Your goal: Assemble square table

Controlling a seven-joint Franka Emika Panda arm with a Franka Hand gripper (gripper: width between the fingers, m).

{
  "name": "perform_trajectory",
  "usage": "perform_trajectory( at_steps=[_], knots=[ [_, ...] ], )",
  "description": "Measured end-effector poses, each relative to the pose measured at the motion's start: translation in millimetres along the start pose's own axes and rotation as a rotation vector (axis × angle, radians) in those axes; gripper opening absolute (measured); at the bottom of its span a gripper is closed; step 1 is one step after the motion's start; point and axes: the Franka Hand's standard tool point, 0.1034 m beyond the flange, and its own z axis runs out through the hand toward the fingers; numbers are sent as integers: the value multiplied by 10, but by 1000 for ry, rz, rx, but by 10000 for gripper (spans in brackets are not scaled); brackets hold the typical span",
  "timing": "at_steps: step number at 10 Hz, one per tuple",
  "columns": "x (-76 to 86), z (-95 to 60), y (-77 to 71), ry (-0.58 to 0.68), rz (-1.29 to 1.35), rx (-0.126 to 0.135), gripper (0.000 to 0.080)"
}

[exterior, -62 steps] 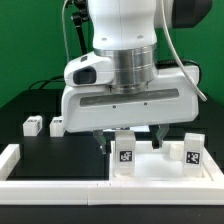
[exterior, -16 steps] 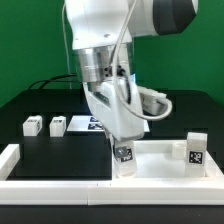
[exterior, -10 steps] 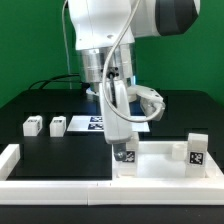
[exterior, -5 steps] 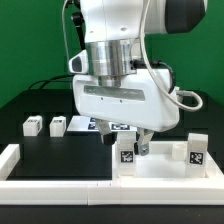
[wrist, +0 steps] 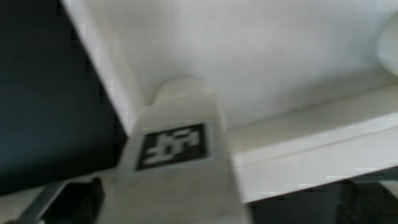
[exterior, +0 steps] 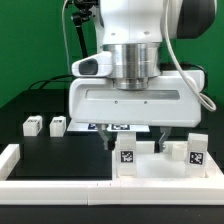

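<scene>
The gripper point(exterior: 130, 138) is hovering, jaws spread wide (holding nothing), the leg point(exterior: 126, 155) standing upright just beneath it.

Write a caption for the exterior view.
Open gripper poised above the white tabletop carrying two upright tagged legs; two small white parts lie aside.

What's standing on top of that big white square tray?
Small white legs bearing black-and-white tags stand upright on the white square tray: one leg on the exterior view's left, a second leg on its right. The gripper above covers only a bit of the tray's back edge; anything there is partly hidden.
</scene>
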Motion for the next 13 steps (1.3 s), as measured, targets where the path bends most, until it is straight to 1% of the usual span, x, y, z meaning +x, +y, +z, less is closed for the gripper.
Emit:
perform_trajectory(
  at_steps=[1,2,3,4,6,7,9,10,11,12,13],
  knots=[
    [-5,1,-20,0,40,0,639],
    [-5,1,-19,0,31,0,419],
    [-5,1,-19,0,55,2,419],
    [-5,3,-5,-1,157,2,291],
    [-3,5,9,-1,304,1,294],
    [-2,10,25,-3,421,4,294],
    [-13,24,65,-19,748,11,294],
    [-25,25,67,-39,930,24,294],
    [-30,27,84,-66,1088,47,294],
    [-12,21,135,-90,1208,64,294],
    [-13,28,161,-96,1286,69,294]
  ],
)
